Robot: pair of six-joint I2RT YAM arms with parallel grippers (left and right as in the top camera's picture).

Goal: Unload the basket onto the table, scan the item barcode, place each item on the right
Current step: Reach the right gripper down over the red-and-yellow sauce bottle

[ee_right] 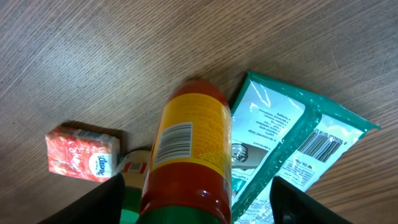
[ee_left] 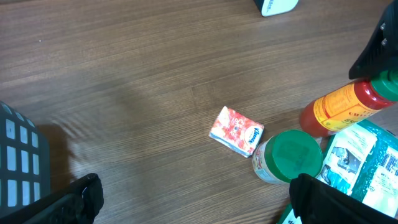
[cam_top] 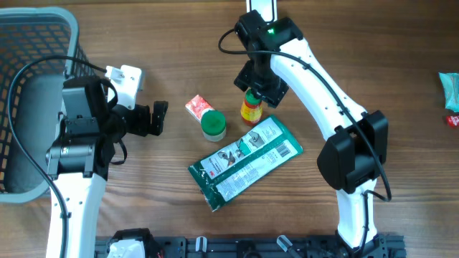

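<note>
– Fingers on the right gripper: how did they stand when you looked?
– Partly closed, one on either side of the sauce bottle. My wrist camera showed a thin gap at each side of the body. The frame cut off the cap end, so I could not tell whether they had hold of it.
– Where was the bottle?
– Around the middle of the bench, a little toward the far edge, right under that gripper. It had a red body, a yellow label and a green cap, and the barcode on the label faced my right wrist camera.
– What sat around it?
– Just beside it, toward the left edge, stood a jar with a green lid. A small red tissue pack lay against or just beside that jar. On the near side a green wipes packet lay flat and slanted, with its own barcode at the end nearer the right edge.
– And your left side?
– My left gripper hung to the left of the tissue pack, not touching it, with its fingers spread wide and holding nothing. Beyond it a grey basket stood at the left edge. A teal packet poked in at the right edge.
</note>
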